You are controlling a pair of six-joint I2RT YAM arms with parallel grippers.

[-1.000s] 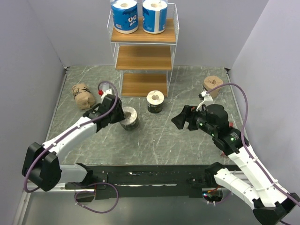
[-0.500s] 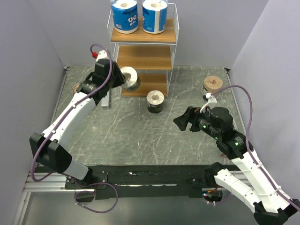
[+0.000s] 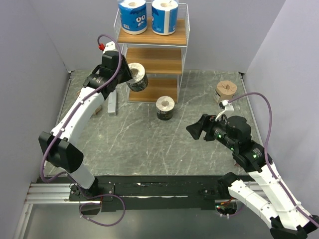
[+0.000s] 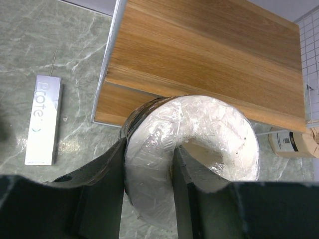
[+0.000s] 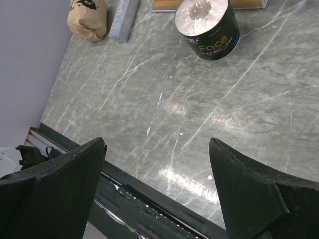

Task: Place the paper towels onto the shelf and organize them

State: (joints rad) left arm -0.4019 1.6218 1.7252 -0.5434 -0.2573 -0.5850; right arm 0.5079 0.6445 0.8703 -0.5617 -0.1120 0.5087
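L gripper [image 4: 148, 179]: shut on a black paper towel roll [image 4: 199, 134]. One finger sits on the outer wrap; the other appears to be in the centre hole, so the grip is on the roll wall only. The roll is in the air at the left front corner of the shelf [image 3: 154, 60], resting on no board.

R gripper [image 3: 193, 130]: jaws wide apart, empty, hovering over the table well clear of the shelf.

Shelf status:
- Top tier: two blue-and-white rolls [image 3: 148, 16] side by side.
- Mid and bottom boards: bare where visible.

On the table:
- Second black roll [image 3: 165, 107], just in front of the shelf.
- Tan roll [image 3: 227, 90], right of the shelf.
- Tan roll [image 5: 87, 17], far left, beside the grey bar [image 3: 112, 102].

Step in hand (est.): seat the black roll on the mid board.

Procedure:
1. Clear the left front post before going in, as the roll sits close to it.
2. Set the roll toward one side to leave room for the matching black roll.
3. Set the roll's flat end on the board, then open the jaws.
4. Withdraw along the finger axis, or the inner finger may drag the roll off.
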